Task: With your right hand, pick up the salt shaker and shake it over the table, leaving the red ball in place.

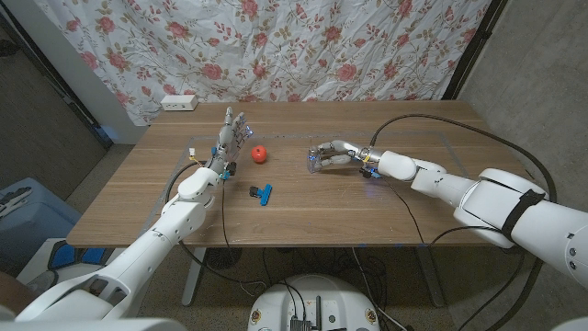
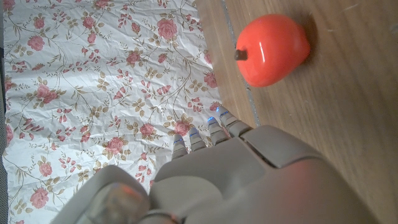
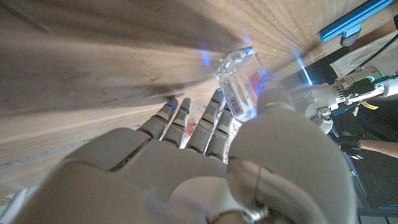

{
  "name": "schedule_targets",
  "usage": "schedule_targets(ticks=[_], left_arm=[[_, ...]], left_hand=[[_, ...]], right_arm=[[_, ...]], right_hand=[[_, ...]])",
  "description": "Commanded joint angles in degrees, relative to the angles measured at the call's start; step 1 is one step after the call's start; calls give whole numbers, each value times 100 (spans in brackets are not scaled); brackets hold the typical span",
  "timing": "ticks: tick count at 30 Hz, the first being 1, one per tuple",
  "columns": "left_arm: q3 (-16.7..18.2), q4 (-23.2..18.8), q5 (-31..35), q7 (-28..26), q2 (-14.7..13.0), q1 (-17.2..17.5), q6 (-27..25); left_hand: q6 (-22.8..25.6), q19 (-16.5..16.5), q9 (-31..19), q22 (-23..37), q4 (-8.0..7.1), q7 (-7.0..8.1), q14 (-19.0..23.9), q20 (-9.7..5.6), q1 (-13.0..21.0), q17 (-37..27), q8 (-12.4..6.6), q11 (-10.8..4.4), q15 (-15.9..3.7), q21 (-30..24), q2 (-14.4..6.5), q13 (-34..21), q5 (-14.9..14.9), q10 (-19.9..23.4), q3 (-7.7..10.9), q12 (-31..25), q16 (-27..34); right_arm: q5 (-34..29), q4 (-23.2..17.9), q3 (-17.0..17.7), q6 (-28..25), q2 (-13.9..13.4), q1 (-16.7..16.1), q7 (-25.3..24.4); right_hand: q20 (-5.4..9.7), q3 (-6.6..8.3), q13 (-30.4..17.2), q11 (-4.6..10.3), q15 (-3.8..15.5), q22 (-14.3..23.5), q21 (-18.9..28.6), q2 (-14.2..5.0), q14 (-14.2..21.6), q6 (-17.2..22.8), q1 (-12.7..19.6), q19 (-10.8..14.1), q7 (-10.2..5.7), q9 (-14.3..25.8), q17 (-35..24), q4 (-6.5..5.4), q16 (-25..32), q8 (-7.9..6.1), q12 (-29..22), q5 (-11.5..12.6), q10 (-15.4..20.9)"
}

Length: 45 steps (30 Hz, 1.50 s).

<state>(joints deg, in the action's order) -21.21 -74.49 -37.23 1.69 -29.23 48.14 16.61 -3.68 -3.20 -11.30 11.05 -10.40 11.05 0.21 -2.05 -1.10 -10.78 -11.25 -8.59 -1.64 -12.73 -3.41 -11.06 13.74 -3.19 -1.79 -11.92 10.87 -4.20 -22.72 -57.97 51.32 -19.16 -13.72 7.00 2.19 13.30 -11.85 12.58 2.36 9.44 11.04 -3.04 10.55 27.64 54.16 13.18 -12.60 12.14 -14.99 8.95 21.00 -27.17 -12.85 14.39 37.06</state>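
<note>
From the head view, the right hand (image 1: 333, 153) reaches in over the middle of the wooden table (image 1: 404, 198), fingers part open around the clear salt shaker (image 1: 315, 161), which sits at the fingertips just at the table surface; whether it is touching the wood or lifted a hair, I can't tell. To its left the red ball (image 1: 261, 154) lies on the table, near but apart from the shaker. The left hand (image 1: 230, 138) stands up beside the ball, fingers spread and pointing at the flowered curtain (image 1: 276, 46), holding nothing. A blue and black clip (image 1: 263, 193) lies nearer the front edge, and a white power strip (image 1: 179, 103) sits at the far left corner. Over to the left wrist view: the palm of the left hand (image 2: 249, 180) in the foreground, the red ball (image 2: 272, 50) on the wood just beyond its fingertips, not touching, a small dark stem on its side. Now the right wrist view: the right hand (image 3: 205, 162) has its fingers and thumb part open around the salt shaker (image 3: 241, 84), a clear glass body with a label, and the blue clip (image 3: 354, 22) shows at the edge.
</note>
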Motion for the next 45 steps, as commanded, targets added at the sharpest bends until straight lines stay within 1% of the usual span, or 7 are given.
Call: schedule_targets(ticks=[1, 9, 22, 24, 25, 34, 45], left_arm=[[2, -6, -1, 0, -1, 0, -5], [1, -3, 0, 0, 0, -1, -4], [0, -1, 0, 1, 1, -2, -3], [0, 0, 0, 1, 2, -2, -2], [0, 0, 0, 1, 2, -2, -2], [0, -2, 0, 0, 1, -2, -3], [2, -7, -2, -1, -2, 1, -5]], left_hand=[[4, -49, -35, 27, -28, 40, 9, -137, -2, -35, -24, -37, -606, -27, -580, -20, 38, 13, -6, -22, 29], [8, -45, -35, 27, -28, 38, 9, -135, -3, -35, -25, -35, -609, -25, -580, -20, 38, 11, -6, -21, 29], [3, -46, -35, 27, -28, 35, 7, -135, -2, -35, -24, -26, -609, -26, -581, -20, 38, 10, -6, -21, 28], [4, -49, -35, 27, -28, 34, 8, -134, -2, -35, -24, -22, -606, -27, -581, -20, 38, 8, -6, -20, 28], [3, -49, -35, 27, -28, 35, 8, -134, -2, -35, -24, -22, -609, -27, -581, -20, 38, 8, -6, -20, 28], [6, -47, -35, 27, -28, 35, 8, -135, -2, -34, -25, -31, -606, -26, -581, -20, 38, 11, -6, -22, 28], [8, -50, -35, 27, -28, 40, 8, -133, -2, -34, -26, -21, -605, -27, -581, -20, 38, 10, -6, -21, 28]], right_arm=[[388, 51, 122, -63, 62, -81, 362], [587, 60, 237, -82, 94, -131, 549], [791, 72, 386, -145, 153, -187, 754], [813, 76, 403, -169, 163, -192, 775], [820, 77, 411, -175, 168, -197, 767], [913, 86, 482, -253, 204, -229, 816], [1027, 87, 574, -268, 235, -247, 853]], right_hand=[[47, 20, -22, 18, 768, 24, -20, -25, -40, 55, 116, 4, -6, 11, -16, 45, 8, -30, 42, -12, 50], [83, 54, -49, 20, 822, 24, -23, -87, -30, 181, 267, -19, -6, 50, -28, 54, 20, -109, 26, -77, 166], [106, 69, -86, 19, 842, 25, -21, -142, 10, 293, 388, -37, -9, 63, -47, 46, 52, -173, -5, -164, 335], [110, 67, -99, 18, 838, 25, -20, -152, 45, 352, 410, -41, -8, 76, -52, 42, 71, -207, -19, -185, 393], [112, 60, -116, 18, 837, 24, -19, -155, 57, 430, 437, -43, -11, 94, -61, 37, 83, -256, -36, -213, 470], [120, 49, -180, 16, 835, 25, -13, -202, 143, 652, 498, -40, -13, 143, -101, 21, 153, -397, -105, -272, 735], [108, 18, -237, 14, 814, 25, -8, -217, 232, 829, 505, -32, -15, 180, -144, 3, 227, -514, -148, -308, 920]])
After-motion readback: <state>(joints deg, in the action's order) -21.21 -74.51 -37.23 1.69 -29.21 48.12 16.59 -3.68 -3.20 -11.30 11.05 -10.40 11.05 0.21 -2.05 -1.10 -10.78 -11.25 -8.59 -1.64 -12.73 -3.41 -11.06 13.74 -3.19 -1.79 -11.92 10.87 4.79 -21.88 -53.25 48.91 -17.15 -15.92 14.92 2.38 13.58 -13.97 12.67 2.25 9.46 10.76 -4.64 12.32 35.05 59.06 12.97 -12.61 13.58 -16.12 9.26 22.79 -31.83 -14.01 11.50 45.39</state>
